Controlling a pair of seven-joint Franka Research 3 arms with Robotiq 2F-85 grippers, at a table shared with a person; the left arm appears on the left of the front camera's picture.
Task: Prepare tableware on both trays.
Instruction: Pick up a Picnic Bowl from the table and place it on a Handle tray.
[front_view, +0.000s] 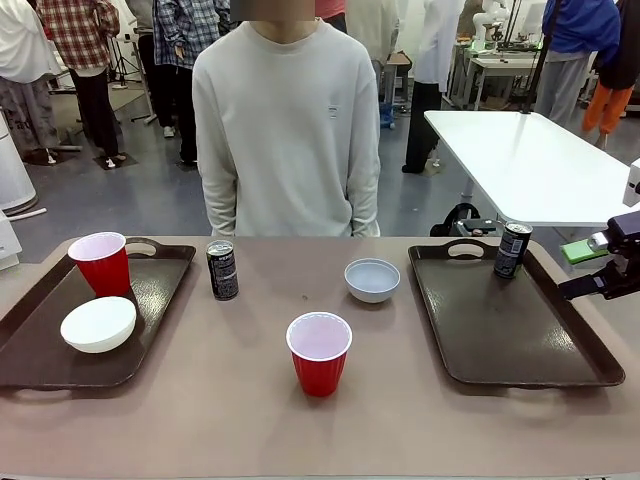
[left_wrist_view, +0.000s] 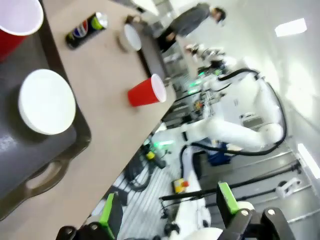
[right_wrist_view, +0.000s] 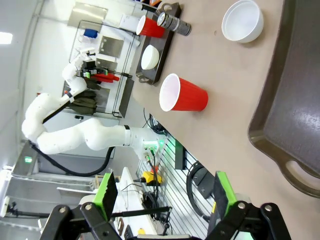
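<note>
Hovering clear of table, right gripper (right_wrist_view: 162, 200) wide open, empty; left gripper (left_wrist_view: 167, 207) likewise. Loose red cup (right_wrist_view: 182, 94) upright on bare table, straight ahead beyond right fingers, right tray (right_wrist_view: 300, 100) just beside. Right arm probably nearer.

the white bowl (left_wrist_view: 46, 101) sits on the dark tray (left_wrist_view: 12, 147) near a red cup (left_wrist_view: 15, 25). on the table (left_wrist_view: 110, 125) beyond: a black can (left_wrist_view: 86, 30), a grey bowl (left_wrist_view: 131, 37), a second red cup (left_wrist_view: 146, 91). the left gripper (left_wrist_view: 167, 207) gapes wide.
</note>
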